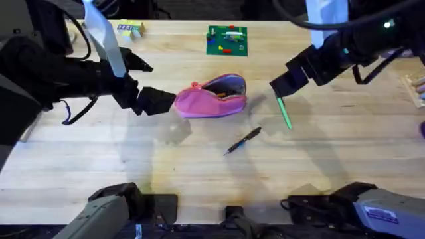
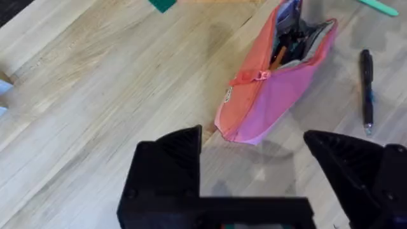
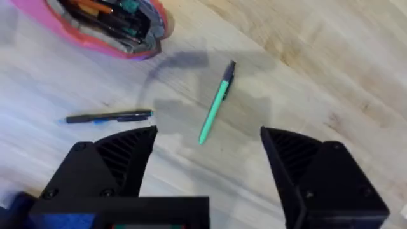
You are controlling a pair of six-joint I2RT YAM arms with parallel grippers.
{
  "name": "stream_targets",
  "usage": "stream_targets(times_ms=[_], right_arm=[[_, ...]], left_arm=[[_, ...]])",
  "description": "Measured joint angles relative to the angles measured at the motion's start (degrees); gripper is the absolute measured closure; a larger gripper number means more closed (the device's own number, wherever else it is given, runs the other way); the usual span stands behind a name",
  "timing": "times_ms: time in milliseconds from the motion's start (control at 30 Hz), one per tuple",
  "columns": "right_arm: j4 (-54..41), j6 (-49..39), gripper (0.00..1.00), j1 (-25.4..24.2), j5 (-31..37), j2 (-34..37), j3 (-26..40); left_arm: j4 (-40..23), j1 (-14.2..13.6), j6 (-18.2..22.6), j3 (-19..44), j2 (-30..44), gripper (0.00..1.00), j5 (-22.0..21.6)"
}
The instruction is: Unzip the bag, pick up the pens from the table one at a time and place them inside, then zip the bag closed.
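The soft pink bag point(image 1: 212, 97) is already unzipped, so picking up pens is judged the step in hand. The right gripper point(image 3: 206, 165) is held wide open and empty above the slim green pen point(image 3: 215, 105); descent is needed. The left gripper point(image 2: 254, 175), open and empty, is beside the bag.

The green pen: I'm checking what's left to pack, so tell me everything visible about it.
The slim light green pen looks plastic, with a dark tip at one end. It lies flat on the light wooden tabletop, just outside the open pink fabric pouch, apart from the black pen. Nothing grips it; the open right gripper hovers directly above.
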Motion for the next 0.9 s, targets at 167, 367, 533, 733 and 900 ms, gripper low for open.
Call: stream_targets(times_ms=[167, 367, 533, 733, 900], right_arm=[[-0.1, 5.4, 0.003, -1.0, 0.0, 0.0, 0.0], [-0.3, 9.0, 0.003, -4.3, 0.0, 0.0, 0.0], [-0.7, 10.4, 0.005, -6.4, 0.0, 0.0, 0.0], [-2.1, 10.9, 0.004, -7.0, 0.0, 0.0, 0.0], [-2.2, 11.2, 0.004, -7.0, 0.0, 0.0, 0.0]], left_arm=[[0.0, 0.0, 0.0, 0.0, 0.0, 0.007, 0.0], [0.2, 0.0, 0.0, 0.0, 0.0, 0.007, 0.0], [0.2, 0.0, 0.0, 0.0, 0.0, 0.007, 0.0], [0.2, 0.0, 0.0, 0.0, 0.0, 0.007, 0.0], [0.2, 0.0, 0.0, 0.0, 0.0, 0.007, 0.0]])
